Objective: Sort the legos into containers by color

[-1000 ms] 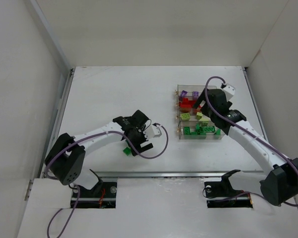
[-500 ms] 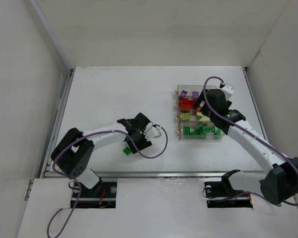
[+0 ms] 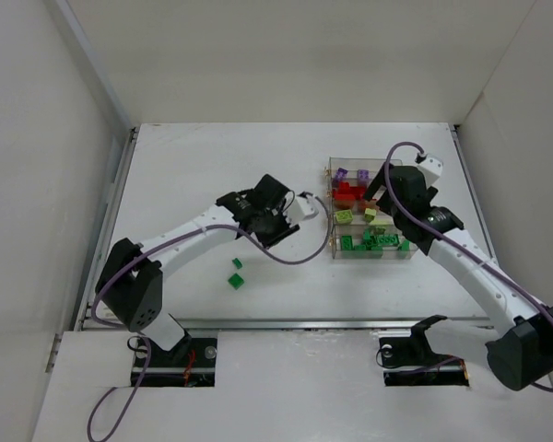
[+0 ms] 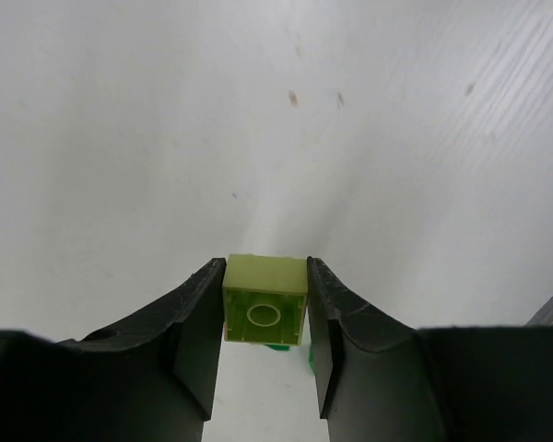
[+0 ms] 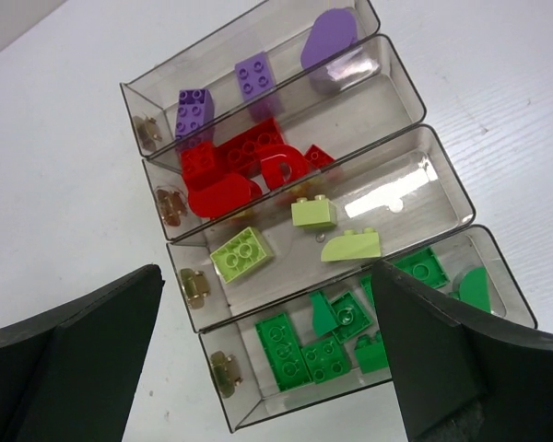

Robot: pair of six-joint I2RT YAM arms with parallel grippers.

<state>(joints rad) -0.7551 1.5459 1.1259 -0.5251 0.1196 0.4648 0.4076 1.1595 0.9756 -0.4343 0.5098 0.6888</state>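
My left gripper [image 4: 264, 318] is shut on a yellow-green lego [image 4: 264, 311], held clear above the white table; in the top view that gripper [image 3: 275, 226] hangs left of the containers [image 3: 333, 249]. Two dark green legos [image 3: 237, 273] lie on the table below and to its left. My right gripper [image 5: 265, 276] stands open above the containers [image 5: 387, 92], with nothing between its fingers. The four bins hold purple legos [image 5: 194, 109], red legos [image 5: 230, 170], yellow-green legos [image 5: 242, 253] and dark green legos [image 5: 295, 350], one colour per bin.
White walls enclose the table on the left, back and right. A metal rail [image 3: 295, 323] runs along the near edge by the arm bases. The left arm's cable [image 3: 304, 258] loops over the table between the gripper and the bins.
My left gripper has closed on the yellow-green lego, lifted it off the table and moved back and right toward the containers. The right arm has barely shifted.
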